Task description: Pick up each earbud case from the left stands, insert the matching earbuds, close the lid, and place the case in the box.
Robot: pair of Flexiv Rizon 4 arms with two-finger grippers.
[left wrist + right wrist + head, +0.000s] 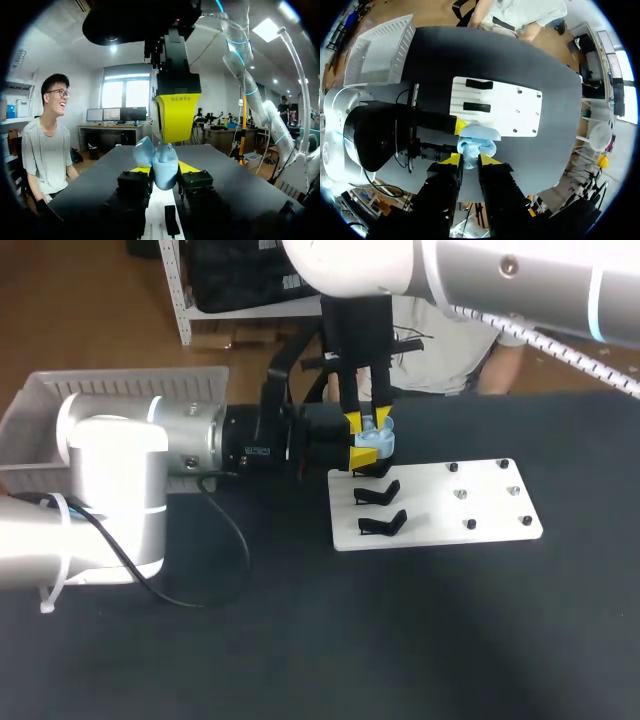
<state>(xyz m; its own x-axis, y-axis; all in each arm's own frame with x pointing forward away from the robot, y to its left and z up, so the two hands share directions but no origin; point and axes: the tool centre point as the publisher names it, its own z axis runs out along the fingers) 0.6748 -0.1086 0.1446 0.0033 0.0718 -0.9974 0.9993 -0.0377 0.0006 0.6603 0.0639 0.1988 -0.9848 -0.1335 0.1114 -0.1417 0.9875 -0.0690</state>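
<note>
Earbud case (162, 161), pale blue with its lid raised, sits clamped in the narrowly parted left gripper (164, 171) over the white stand board (440, 505). The right gripper (469, 160) meets it from above, its fingers closed in a grip. The right should work gently, straight down, while the left steadies.

Left tool (362, 456), right tool (368, 422) at blue case (384, 444) over white board (485, 510) (three black stands (380, 492))

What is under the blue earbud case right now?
The white board, next to two empty black stands; the spot directly beneath the earbud case is covered by it.
</note>
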